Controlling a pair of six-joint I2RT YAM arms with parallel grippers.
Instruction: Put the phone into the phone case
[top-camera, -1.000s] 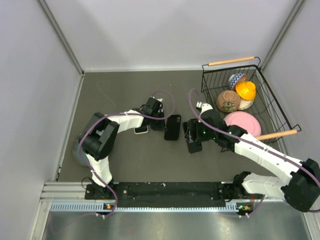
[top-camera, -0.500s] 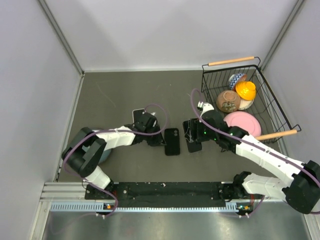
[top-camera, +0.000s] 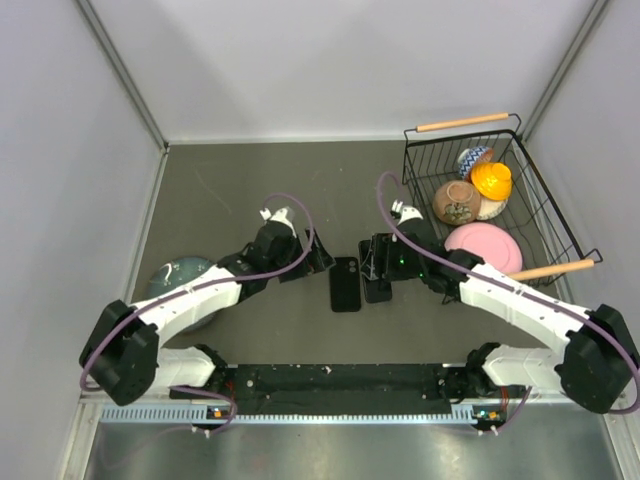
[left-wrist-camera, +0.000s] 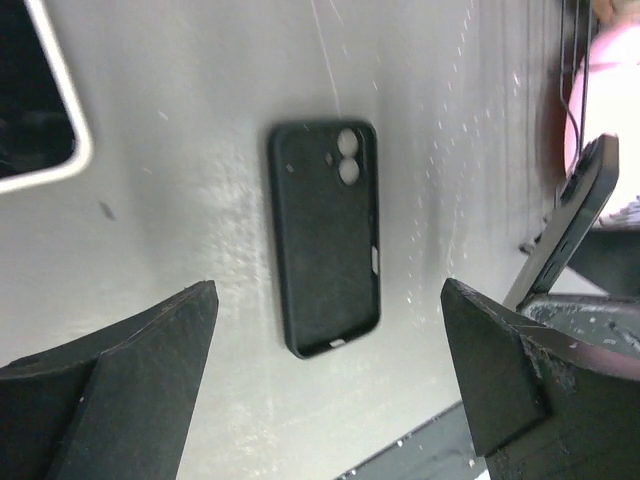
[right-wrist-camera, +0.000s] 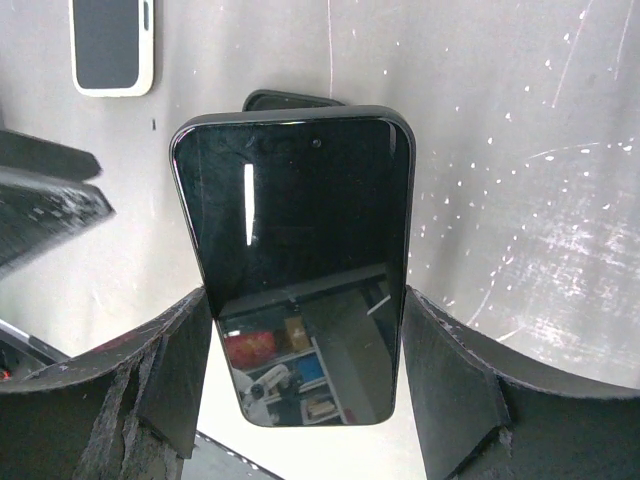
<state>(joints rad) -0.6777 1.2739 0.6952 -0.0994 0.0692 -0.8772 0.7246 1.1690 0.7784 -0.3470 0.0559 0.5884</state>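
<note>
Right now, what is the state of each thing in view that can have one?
Black slab phone: screen dark, held tilted, not in the case.
Black soft phone case: empty, flat on the table, untouched.
Left arm's fingers: open, empty.
Right arm's fingers: shut on the phone's long edges.
White-rimmed dark slab: flat on the table, untouched.
Black wire basket: upright, holding bowls.

Phone case lies just left of the phone (basket behind, right).
</note>
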